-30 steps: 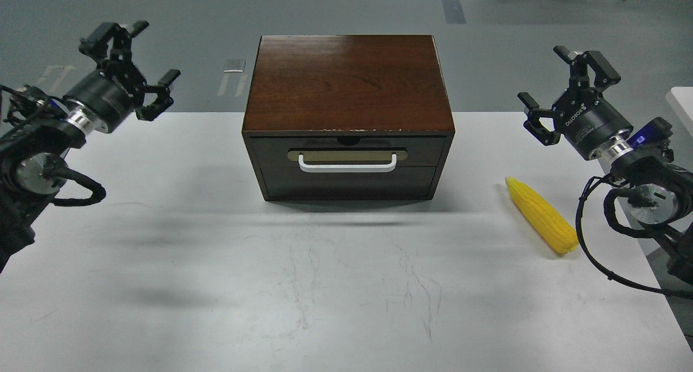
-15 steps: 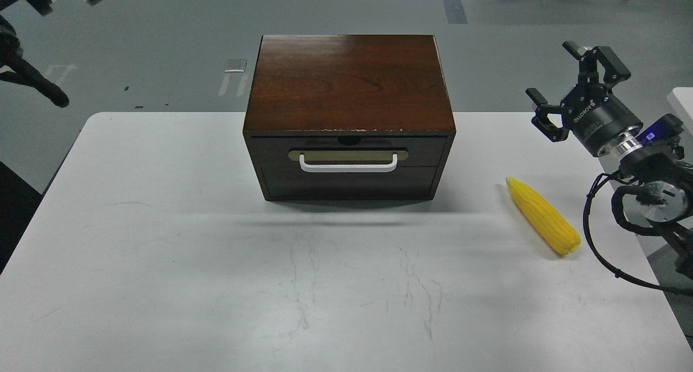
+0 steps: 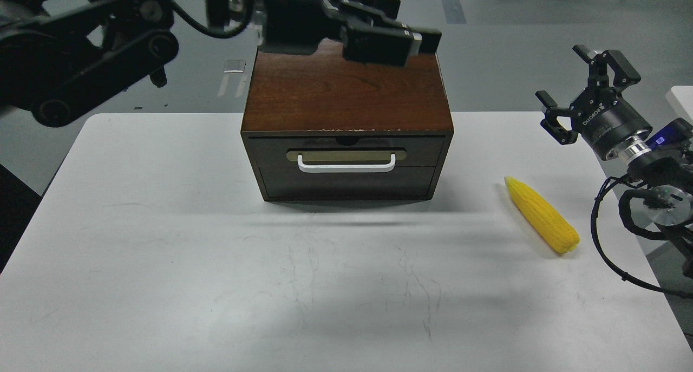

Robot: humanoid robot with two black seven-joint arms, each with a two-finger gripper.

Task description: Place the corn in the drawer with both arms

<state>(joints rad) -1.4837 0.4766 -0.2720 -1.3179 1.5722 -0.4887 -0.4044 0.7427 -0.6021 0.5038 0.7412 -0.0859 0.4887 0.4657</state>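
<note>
Two arms were in frame, and the change was all on the left. Half a second earlier our left arm showed only as a scrap in the upper left corner; now it had swung across the top of the frame, its left hand (image 3: 403,41) hanging over the cabinet (image 3: 346,93) top, near the back edge. Fingers looked drawn together and empty, though seen close and blurred.

Right hand (image 3: 587,87) had drifted slightly to the right; fingers spread wide, holding nothing, upper right of the frame.

Corn (image 3: 542,214) lay untouched on the counter (image 3: 162,253), right of centre, tip pointing up-left, well apart from the cabinet and below the right hand.

Drawer (image 3: 346,163) was fully shut, white handle (image 3: 346,165) clear and unobstructed.

Our reading: left arm was heading for the handle but sat too high and too far back; it must drop in front of the face. Nothing stood between corn and right hand. Cable loops by the right wrist hung near the counter edge, a possible snag.
</note>
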